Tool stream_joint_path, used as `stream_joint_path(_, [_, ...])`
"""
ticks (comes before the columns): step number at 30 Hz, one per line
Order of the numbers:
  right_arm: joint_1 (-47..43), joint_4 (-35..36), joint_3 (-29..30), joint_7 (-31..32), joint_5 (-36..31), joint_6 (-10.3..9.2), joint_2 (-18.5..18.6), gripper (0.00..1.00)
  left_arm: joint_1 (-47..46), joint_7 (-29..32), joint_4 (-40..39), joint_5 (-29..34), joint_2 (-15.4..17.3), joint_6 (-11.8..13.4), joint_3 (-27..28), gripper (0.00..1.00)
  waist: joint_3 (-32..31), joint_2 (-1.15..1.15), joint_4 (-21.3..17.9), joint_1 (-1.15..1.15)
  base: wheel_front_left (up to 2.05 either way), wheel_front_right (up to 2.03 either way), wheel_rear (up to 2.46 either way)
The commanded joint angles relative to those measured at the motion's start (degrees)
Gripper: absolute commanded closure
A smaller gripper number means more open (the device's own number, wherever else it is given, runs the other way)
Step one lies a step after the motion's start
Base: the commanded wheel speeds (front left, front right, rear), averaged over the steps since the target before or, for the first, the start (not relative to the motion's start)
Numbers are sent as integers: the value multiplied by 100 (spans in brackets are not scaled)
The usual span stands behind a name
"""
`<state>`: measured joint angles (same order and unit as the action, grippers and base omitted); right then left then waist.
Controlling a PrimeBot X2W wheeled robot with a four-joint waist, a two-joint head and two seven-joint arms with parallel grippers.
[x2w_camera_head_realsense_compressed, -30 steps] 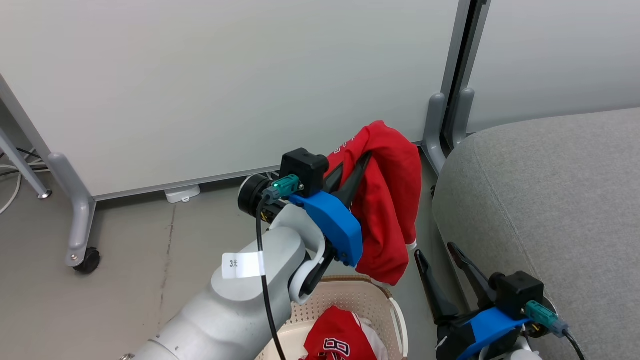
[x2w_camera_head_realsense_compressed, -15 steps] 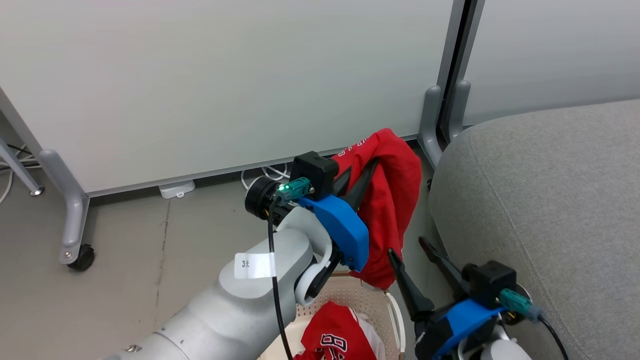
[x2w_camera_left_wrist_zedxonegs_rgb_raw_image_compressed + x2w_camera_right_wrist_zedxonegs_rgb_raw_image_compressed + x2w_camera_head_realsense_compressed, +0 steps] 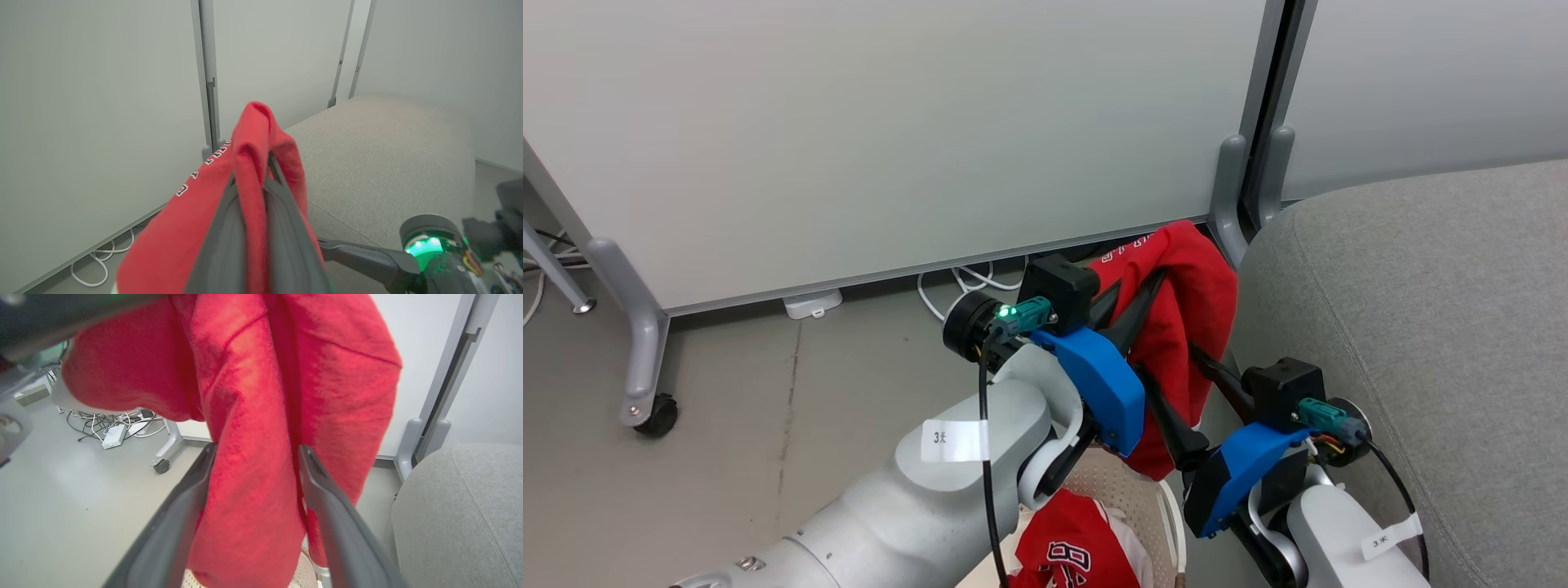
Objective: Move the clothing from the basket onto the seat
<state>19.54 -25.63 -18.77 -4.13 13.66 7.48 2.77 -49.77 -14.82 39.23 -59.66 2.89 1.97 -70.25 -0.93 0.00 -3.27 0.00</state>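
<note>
left gripper (image 3: 1137, 287) (image 3: 253, 171) is clamped hard on 1 red garment (image 3: 1188, 310) (image 3: 192, 228) (image 3: 253, 396), with a fold pinched between both fingers (image 3: 222, 245) and spilling over the tips. in the head view the cloth hangs in the air from that grip towards 6 o'clock, and its lower end is just above the 1 o'clock rim of the basket (image 3: 1127, 490). black-and-white lettering runs along its 9 o'clock edge in the left wrist view.

my right gripper (image 3: 1168, 363) (image 3: 257, 448) reaches in from 5 o'clock with its jaws spread wide. the hanging cloth drops through the gap between the 2 fingers. in the right wrist view each finger sits at an edge of the fold, and i can't tell whether either one presses it. that hand has no clamp on the cloth.

the seat (image 3: 1421, 310) (image 3: 388, 163) (image 3: 457, 514) is at 3 o'clock of the garment, just beside it. the second red garment (image 3: 1072, 549) lies crumpled inside the basket at 6 o'clock, with an 8 showing. at 12 o'clock stands a pale partition panel (image 3: 890, 139), with white cables (image 3: 964, 282) on the floor under its lower edge.
</note>
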Motion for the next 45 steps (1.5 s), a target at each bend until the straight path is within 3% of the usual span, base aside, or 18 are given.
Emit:
stream_joint_path(1, [80, -42, -4, -7, 3, 3, 20, 0, -106, -29, -10, -34, -1, -5, -19, 100, -1, 0, 7, 0, 0, 0, 0])
stream_joint_path(3, [202, -207, -79, 42, 56, 3, 20, 0, -123, -35, -37, -52, -1, -26, -52, 100, -4, 0, 18, 0, 0, 0, 0])
stream_joint_path(4, [247, -269, -100, 39, 81, 3, 20, 51, -128, -39, -51, -59, 0, -43, -72, 100, -7, 0, 22, 0, 0, 0, 0])
stream_joint_path(5, [290, -333, -114, 23, 92, 3, 20, 70, -125, -41, -58, -70, -1, -54, -96, 100, -11, 0, 27, 0, 0, 0, 0])
stream_joint_path(6, [311, -394, -144, 10, 122, 3, 20, 100, -122, -42, -60, -84, -1, -69, -115, 100, -15, 0, 32, 0, 0, 0, 0])
stream_joint_path(38, [241, -786, -370, -179, 232, 3, 20, 100, 32, -53, -28, -205, -1, -145, -177, 99, -163, 0, -167, 0, 0, 0, 0])
stream_joint_path(39, [236, -778, -361, -180, 223, 3, 20, 100, 29, -53, -39, -204, -1, -148, -165, 58, -160, 0, -164, 0, 0, 0, 0])
stream_joint_path(40, [230, -770, -352, -179, 215, 3, 20, 100, 27, -53, -57, -174, -2, -155, -154, 0, -156, 0, -161, 0, 0, 0, 0])
stream_joint_path(45, [217, -704, -329, -185, 215, 3, 20, 100, 193, -46, -213, 221, 0, -197, 126, 0, -123, 0, -159, 0, 0, 0, 0])
